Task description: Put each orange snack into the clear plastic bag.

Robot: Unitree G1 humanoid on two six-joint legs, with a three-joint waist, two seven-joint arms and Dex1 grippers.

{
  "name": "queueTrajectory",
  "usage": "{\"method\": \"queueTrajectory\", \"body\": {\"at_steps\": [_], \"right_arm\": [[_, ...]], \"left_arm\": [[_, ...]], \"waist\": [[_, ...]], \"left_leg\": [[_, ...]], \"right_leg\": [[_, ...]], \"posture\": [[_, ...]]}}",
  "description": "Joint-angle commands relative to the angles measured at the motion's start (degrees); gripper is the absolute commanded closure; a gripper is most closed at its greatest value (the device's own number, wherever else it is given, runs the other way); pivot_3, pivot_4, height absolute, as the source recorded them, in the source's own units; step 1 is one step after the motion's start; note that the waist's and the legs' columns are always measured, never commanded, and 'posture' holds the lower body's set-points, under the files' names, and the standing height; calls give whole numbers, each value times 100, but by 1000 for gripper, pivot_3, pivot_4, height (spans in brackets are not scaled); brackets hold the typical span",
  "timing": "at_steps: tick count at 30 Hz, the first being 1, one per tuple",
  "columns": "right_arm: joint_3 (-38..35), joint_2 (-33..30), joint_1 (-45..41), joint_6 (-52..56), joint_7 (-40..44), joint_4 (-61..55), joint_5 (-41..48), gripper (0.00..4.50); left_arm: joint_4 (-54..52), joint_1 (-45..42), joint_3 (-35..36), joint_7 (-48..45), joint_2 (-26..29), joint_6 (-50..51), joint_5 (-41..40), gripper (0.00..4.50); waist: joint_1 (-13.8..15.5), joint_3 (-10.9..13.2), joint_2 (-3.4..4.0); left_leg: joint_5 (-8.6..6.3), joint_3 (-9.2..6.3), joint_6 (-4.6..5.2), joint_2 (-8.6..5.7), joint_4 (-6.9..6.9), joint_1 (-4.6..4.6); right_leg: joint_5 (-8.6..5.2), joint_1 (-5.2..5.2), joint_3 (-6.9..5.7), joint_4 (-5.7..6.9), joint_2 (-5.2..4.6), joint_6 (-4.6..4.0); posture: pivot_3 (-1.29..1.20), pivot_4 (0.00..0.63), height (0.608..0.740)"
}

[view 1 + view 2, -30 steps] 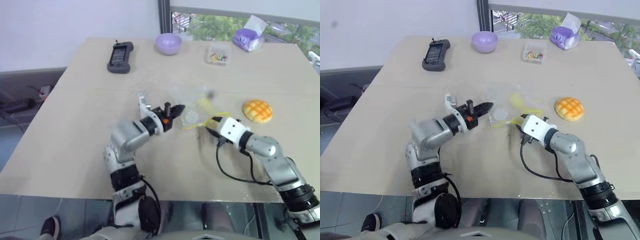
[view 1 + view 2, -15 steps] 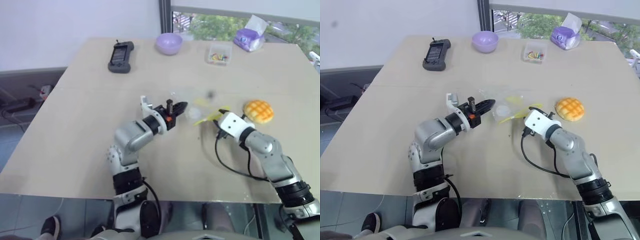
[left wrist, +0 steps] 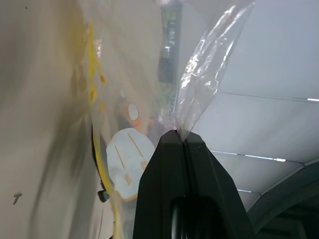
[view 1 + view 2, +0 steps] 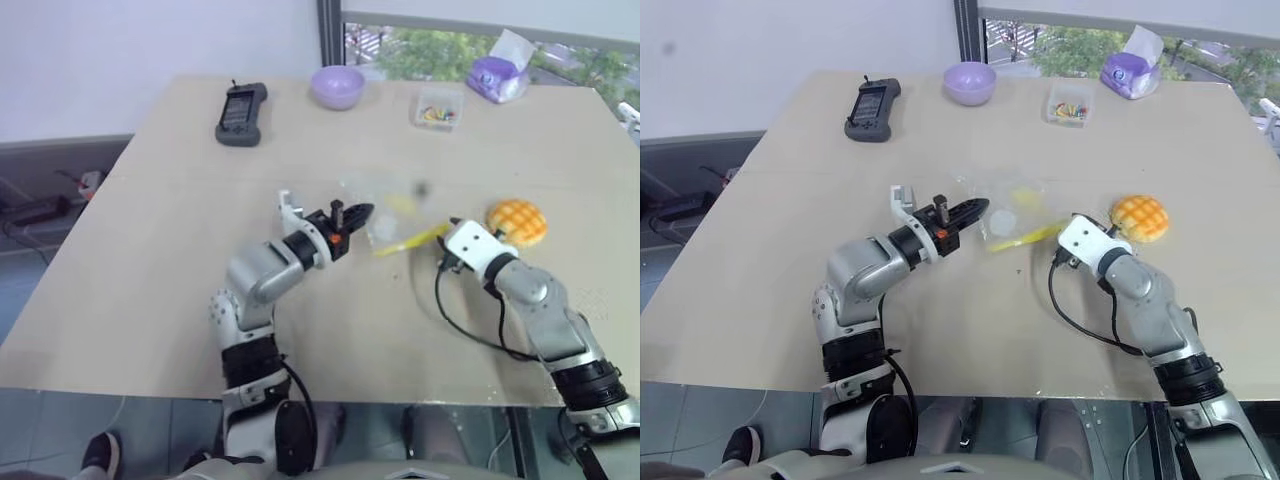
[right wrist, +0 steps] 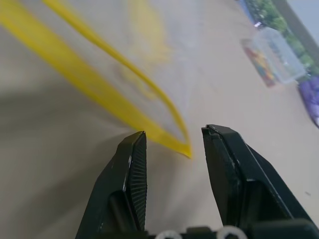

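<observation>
the left gripper (image 3: 180,140) is clamped on a corner of the clear plastic bag (image 4: 395,215), lifting it over the table (image 4: 150,250). the right gripper (image 5: 172,147) has its fingers apart, the bag's yellow corner just before them. the orange snack (image 4: 516,221) lies just beyond the right gripper.

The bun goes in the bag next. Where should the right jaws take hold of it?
Probably across the orange snack's domed sides, coming from above. It sits flat and alone on the table, just beyond the right gripper, whose open jaws look wide enough only if opened further.

Crinkly glossy clear plastic bag (image 4: 1015,205), matt beige table (image 4: 790,220), ribbed black fingers (image 5: 130,184)
</observation>
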Motion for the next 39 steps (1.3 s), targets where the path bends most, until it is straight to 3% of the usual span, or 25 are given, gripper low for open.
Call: {"method": "queueTrajectory", "body": {"at_steps": [1, 8, 21, 25, 26, 31, 38, 39], "right_arm": [[74, -86, -108, -246, -66, 150, -198, 2577], [117, 49, -457, -607, -490, 674, -474, 2577], [197, 222, -780, -1200, -533, 1505, -532, 2577], [202, 231, -851, -1373, -556, 1660, -555, 4213], [202, 233, -857, -1414, -557, 1683, -551, 4398], [183, 230, -789, -1479, -530, 1597, -521, 4398], [30, 147, -653, -1240, -237, 970, -324, 4398], [-1, 135, -635, -1144, -176, 839, -301, 4500]], "left_arm": [[-47, -27, -115, -112, 9, 52, -137, 4467], [-62, -3, -130, -155, 31, 58, -137, 4467], [-89, 25, -171, -201, 39, 36, -137, 4467], [-102, 33, -175, -216, 73, 29, -137, 4500], [-108, 43, -172, -217, 86, 28, -137, 4500], [-135, 88, -221, -241, 190, 41, -137, 4500], [-244, 139, -601, -668, 1014, 86, -137, 4500], [-245, 142, -655, -741, 1140, 76, -137, 3954]], "waist": [[1, 0, 0], [-4, 0, 0], [-16, 0, 0], [-10, 0, 0], [-17, 0, 0], [-18, 0, 0], [-18, 0, 0], [-20, 0, 1]], "left_leg": [[0, 0, 0, 0, 0, 0], [0, 0, 0, 0, 0, 2], [1, 8, -2, 5, -10, 9], [1, 9, -2, 5, -15, 7], [1, 9, -2, 5, -18, 7], [2, 13, -2, 6, -26, 7], [2, 29, -2, 9, -30, 3], [2, 30, -2, 9, -30, 0]], "right_leg": [[0, 0, 0, 0, 0, 0], [0, 1, 0, 2, 1, 0], [0, -1, 8, -2, 6, 0], [0, -2, 9, -7, 6, 0], [0, -3, 9, -9, 6, 0], [0, -8, 13, -10, 6, 0], [1, -25, 29, -2, 8, 0], [1, -27, 30, -3, 8, 0]], "posture": [[0, 150, 740], [0, 150, 740], [0, 150, 740], [0, 150, 740], [0, 150, 740], [0, 150, 740], [0, 150, 740], [0, 150, 740]]}}
